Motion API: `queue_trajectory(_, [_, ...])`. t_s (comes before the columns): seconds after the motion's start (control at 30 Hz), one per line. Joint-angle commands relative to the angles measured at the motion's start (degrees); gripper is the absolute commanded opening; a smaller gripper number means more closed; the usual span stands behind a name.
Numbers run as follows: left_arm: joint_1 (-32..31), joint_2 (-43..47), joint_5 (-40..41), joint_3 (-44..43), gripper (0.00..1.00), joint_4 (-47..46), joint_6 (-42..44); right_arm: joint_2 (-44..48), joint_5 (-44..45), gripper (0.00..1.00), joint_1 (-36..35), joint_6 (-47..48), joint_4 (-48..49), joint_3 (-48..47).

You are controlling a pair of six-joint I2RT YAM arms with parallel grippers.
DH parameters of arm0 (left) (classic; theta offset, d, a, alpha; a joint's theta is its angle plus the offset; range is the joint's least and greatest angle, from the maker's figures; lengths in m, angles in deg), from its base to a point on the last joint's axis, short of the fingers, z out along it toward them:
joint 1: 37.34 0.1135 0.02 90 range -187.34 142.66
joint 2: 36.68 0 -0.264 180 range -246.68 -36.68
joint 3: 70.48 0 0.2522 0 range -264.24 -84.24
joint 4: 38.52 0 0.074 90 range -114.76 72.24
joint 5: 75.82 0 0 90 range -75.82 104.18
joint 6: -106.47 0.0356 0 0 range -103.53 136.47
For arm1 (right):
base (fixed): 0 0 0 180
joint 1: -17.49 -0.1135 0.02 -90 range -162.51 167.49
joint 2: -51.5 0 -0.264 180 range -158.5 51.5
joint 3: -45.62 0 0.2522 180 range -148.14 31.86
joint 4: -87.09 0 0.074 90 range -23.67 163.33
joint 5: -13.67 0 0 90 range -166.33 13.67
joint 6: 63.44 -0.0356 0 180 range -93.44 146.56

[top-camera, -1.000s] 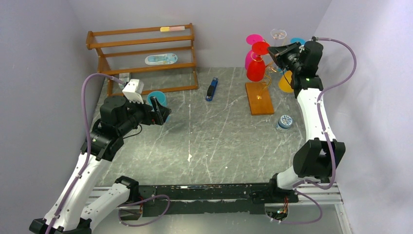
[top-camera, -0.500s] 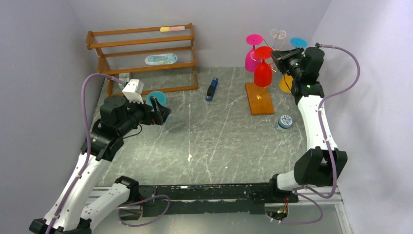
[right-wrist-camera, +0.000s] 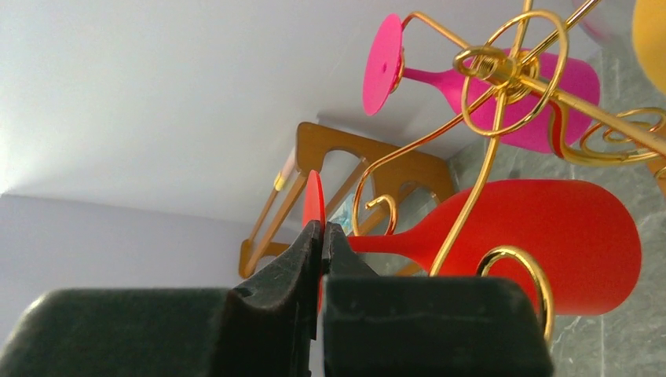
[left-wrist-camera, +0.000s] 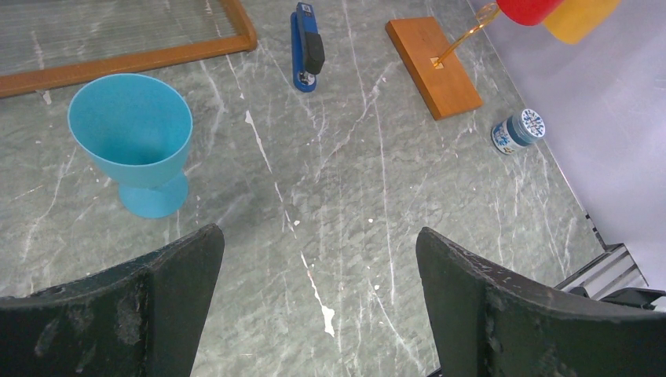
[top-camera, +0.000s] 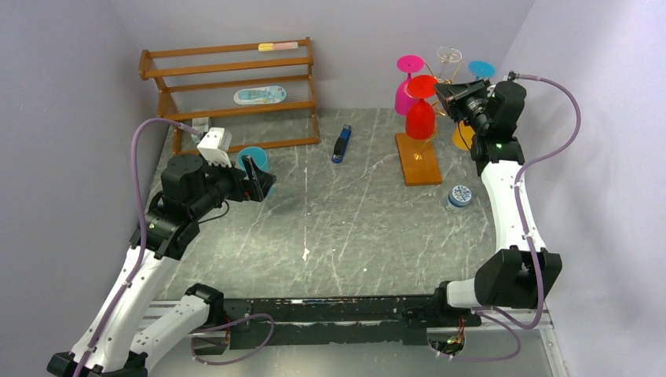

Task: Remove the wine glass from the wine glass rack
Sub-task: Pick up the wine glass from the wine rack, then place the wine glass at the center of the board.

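The red wine glass [top-camera: 420, 118] hangs upside down at the wine glass rack [top-camera: 418, 159], a gold wire stand on an orange-brown base. My right gripper [top-camera: 441, 93] is shut on the edge of its foot. In the right wrist view the fingertips [right-wrist-camera: 323, 232] pinch the thin red foot disc [right-wrist-camera: 313, 196]. The red bowl [right-wrist-camera: 550, 243] lies behind the gold curls [right-wrist-camera: 503, 67], and the stem runs among them. My left gripper [top-camera: 259, 182] stands open far to the left, with nothing between its fingers [left-wrist-camera: 188, 267].
Pink [top-camera: 406, 86], clear [top-camera: 449, 56], blue and yellow [top-camera: 463, 135] glasses also hang on the rack. A blue cup [left-wrist-camera: 133, 133] stands by my left gripper. A blue stapler [top-camera: 341, 144], a small jar [top-camera: 458, 196] and a wooden slatted shelf [top-camera: 236, 94] are on the table.
My right arm has shifted slightly back toward me, and the red glass has moved with it and now hangs straighter over the wooden base. The left arm has not moved.
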Motion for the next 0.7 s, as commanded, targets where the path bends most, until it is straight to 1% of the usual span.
queue_trajectory(0.0, [-0.08,0.5,-1.03,-0.36,0.96,0.16,-0.07,1.85,-4.5,0.0,-0.09,0.31,2.02,1.32])
queue_trajectory(0.2, [-0.08,0.36,-1.33,-0.65,0.96,0.29,0.34,2.17,-11.17,0.0,-0.09,2.95,1.67,1.68])
queue_trajectory(0.43, [-0.08,0.16,-2.12,-0.41,0.96,-0.38,0.35,4.44,-15.97,0.0,-0.09,6.17,0.36,2.4])
queue_trajectory(0.6, [-0.08,-0.34,-3.92,-0.21,0.96,-1.45,0.2,7.75,-21.69,0.0,-0.47,10.48,5.19,5.48])
queue_trajectory(0.67, [-0.08,-0.43,-5.28,0.08,0.97,-2.57,-0.13,8.4,-24.31,0.0,-1.29,13.61,4.73,5.3])
